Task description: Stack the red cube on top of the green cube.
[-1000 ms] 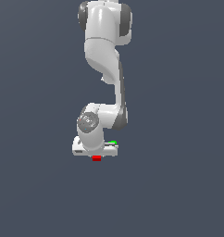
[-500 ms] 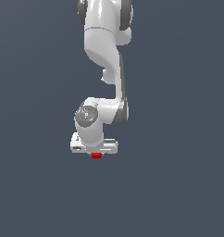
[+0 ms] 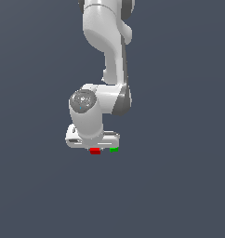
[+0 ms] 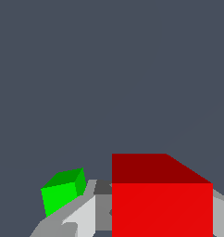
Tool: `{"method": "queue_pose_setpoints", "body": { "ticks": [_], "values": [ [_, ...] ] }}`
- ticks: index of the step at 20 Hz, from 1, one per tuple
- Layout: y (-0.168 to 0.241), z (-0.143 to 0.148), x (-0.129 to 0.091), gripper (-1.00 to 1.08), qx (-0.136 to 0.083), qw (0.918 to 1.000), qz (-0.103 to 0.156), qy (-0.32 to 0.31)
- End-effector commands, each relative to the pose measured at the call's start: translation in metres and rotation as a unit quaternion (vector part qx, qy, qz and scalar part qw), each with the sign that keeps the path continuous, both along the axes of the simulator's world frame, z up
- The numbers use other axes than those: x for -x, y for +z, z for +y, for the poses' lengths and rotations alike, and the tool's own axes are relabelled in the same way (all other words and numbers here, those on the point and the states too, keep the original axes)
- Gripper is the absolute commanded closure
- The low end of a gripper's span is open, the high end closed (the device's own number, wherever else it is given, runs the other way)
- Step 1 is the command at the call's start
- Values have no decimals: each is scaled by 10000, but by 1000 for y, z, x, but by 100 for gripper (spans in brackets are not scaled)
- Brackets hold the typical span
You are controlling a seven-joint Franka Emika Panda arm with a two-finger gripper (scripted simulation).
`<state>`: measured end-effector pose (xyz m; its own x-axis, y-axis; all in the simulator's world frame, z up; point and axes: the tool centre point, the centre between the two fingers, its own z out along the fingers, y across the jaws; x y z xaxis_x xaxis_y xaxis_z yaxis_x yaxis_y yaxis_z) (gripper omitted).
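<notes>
The white Panda arm (image 3: 107, 56) reaches down over the dark grey surface (image 3: 179, 186). Its hand (image 3: 95, 148) is closed on the red cube (image 3: 95, 151), which sits between the fingers (image 4: 81, 217). The green cube (image 3: 114, 149) lies just beside the red cube, on the exterior view's right, apart from it.

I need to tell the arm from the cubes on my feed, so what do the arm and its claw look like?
The arm is glossy white with rounded links, dark grey bands at the joints and a grey disc cap on the lower joint. The claw has a flat white body with pale grey fingers. No cables or markings show.
</notes>
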<state>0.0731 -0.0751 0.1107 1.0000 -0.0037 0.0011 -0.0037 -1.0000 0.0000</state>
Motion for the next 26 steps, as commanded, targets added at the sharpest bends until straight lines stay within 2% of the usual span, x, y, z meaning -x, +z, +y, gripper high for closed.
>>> {"method": "queue_pose_setpoints", "body": {
  "ticks": [1, 13, 26],
  "values": [
    [7, 0, 0, 108, 0, 10000, 5, 0],
    [0, 11, 7, 108, 0, 10000, 0, 1],
    [-42, 69, 46, 108, 0, 10000, 3, 2]
  ]
}}
